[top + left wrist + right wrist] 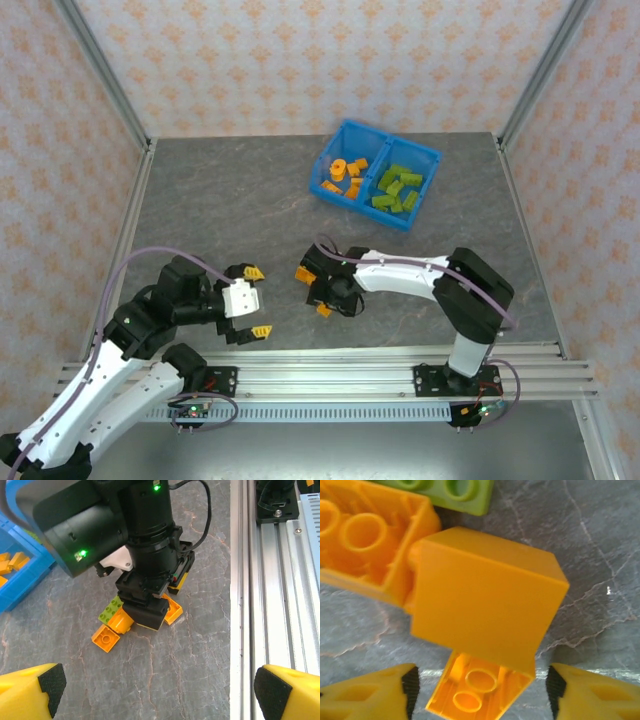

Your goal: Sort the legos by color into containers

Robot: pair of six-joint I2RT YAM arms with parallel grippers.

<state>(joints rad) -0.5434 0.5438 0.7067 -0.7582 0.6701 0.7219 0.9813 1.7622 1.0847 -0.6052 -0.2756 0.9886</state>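
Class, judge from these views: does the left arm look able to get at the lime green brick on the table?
Probably not cleanly. The green brick lies right beside the right gripper, which is down over the orange bricks next to it, leaving the open left gripper little room.

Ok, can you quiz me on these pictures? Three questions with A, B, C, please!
1. Where do the green legos lie in the blue bin?
A. left compartment
B. right compartment
C. both compartments

2. What colour is the bin?
A. red
B. blue
C. white

3. How is the left pincer?
A. wide open and empty
B. shut on a green brick
C. shut on an orange brick

Answers:
1 B, from above the green ones all sit in the right side.
2 B, its walls are bright blue.
3 A, it stands wide apart with nothing inside.
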